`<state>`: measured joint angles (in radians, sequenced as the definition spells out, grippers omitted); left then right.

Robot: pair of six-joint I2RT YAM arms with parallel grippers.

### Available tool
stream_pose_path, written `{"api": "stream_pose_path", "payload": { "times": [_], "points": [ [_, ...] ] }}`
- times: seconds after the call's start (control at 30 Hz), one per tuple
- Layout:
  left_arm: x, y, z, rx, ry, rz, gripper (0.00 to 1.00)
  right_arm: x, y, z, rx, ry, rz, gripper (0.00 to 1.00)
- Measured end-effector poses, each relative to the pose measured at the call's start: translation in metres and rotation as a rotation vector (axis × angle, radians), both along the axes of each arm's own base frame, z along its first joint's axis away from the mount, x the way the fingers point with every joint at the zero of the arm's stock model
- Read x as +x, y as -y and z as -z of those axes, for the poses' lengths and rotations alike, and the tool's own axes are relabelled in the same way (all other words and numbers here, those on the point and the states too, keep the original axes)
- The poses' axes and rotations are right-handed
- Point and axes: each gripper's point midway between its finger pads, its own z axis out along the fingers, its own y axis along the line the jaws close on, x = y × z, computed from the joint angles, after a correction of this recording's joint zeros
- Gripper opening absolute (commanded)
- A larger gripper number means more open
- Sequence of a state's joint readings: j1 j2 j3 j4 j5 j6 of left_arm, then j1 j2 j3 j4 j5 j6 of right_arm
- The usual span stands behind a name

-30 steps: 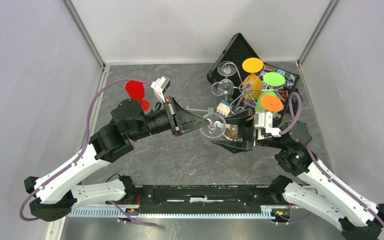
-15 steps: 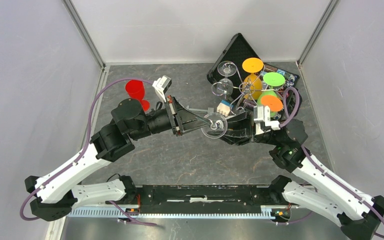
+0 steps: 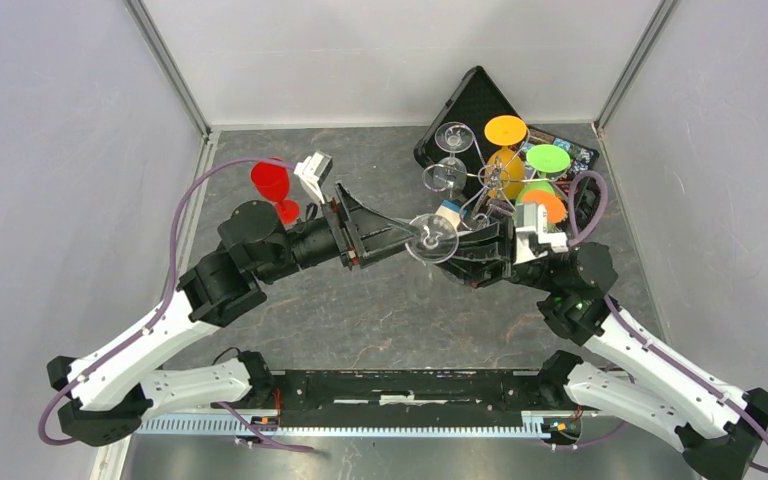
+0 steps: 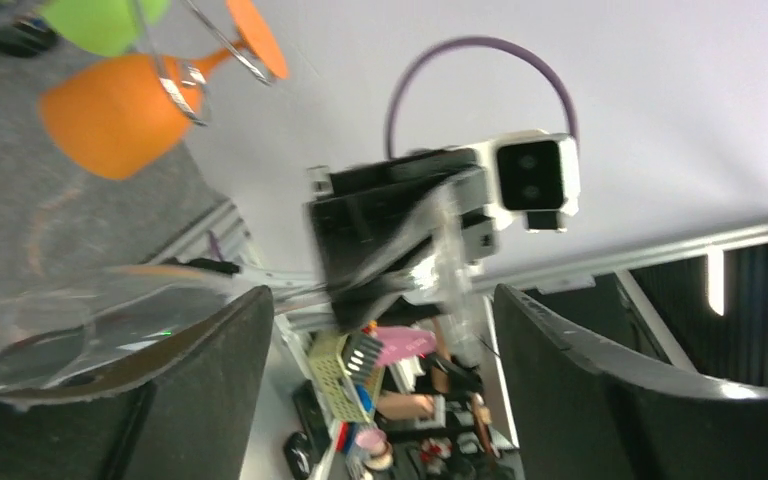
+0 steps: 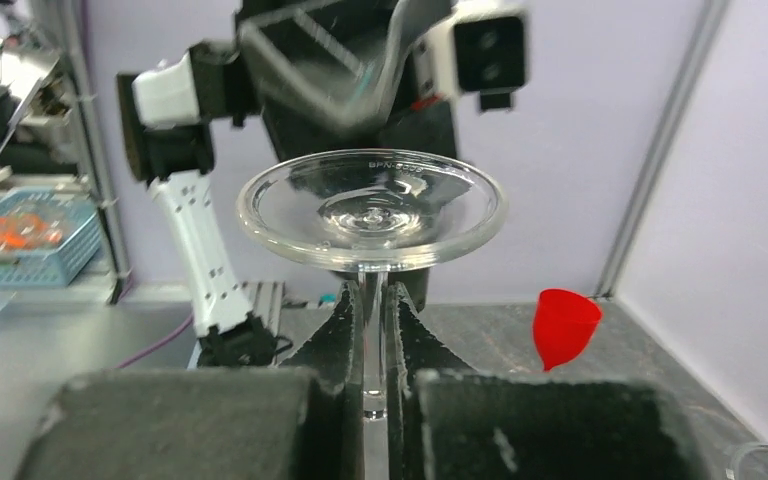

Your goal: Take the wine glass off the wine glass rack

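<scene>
Clear wine glass (image 3: 432,238) is mid-table, apart from the rack, between both grippers. Left gripper (image 3: 410,238) comes in from the left, fingers spread in a V around it. Right gripper (image 3: 457,252) meets it from the right and looks clamped on it, though that's hard to confirm from above. Wine glass rack (image 3: 487,178) is just beyond, far right, carrying clear, orange and green glasses. Red glass (image 3: 272,185) stands far left.

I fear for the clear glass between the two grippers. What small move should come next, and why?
Probably the left gripper should draw straight back a little. The right gripper is shut on the stem of the clear wine glass, while the left fingers stand wide open, so the left gripper appears to carry nothing and only crowds the glass.
</scene>
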<state>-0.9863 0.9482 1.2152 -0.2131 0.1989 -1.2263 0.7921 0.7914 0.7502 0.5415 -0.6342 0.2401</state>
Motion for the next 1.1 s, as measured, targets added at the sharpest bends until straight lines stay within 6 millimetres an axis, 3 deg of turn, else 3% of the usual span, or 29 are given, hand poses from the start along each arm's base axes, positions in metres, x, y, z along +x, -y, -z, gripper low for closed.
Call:
{"api": "stream_pose_path", "payload": {
  "times": [0.13, 0.27, 0.37, 0.5, 0.67, 0.97, 1.1],
  "points": [
    [0.017, -0.015, 0.017, 0.024, -0.004, -0.115, 0.99, 0.011, 0.011, -0.012, 0.076, -0.049, 0.089, 0.0],
    [0.031, -0.034, 0.044, 0.04, -0.017, -0.219, 1.0, 0.023, 0.029, -0.022, 0.18, -0.123, 0.188, 0.0],
    [0.037, -0.037, 0.069, 0.063, -0.033, -0.249, 1.0, 0.025, 0.054, -0.052, 0.34, -0.158, 0.25, 0.0],
    [0.041, -0.029, 0.078, 0.065, -0.041, -0.235, 1.0, 0.024, 0.084, -0.084, 0.54, -0.214, 0.268, 0.0],
    [0.037, -0.019, 0.068, -0.011, -0.018, -0.183, 1.0, 0.032, 0.099, -0.094, 0.674, -0.315, 0.27, 0.0],
    [0.024, -0.011, 0.036, -0.218, -0.017, -0.078, 0.71, 0.05, 0.101, -0.09, 0.765, -0.419, 0.276, 0.0],
    [0.022, -0.007, 0.029, -0.266, -0.028, -0.047, 0.66, 0.053, 0.1, -0.093, 0.791, -0.423, 0.266, 0.0]
  ]
}}
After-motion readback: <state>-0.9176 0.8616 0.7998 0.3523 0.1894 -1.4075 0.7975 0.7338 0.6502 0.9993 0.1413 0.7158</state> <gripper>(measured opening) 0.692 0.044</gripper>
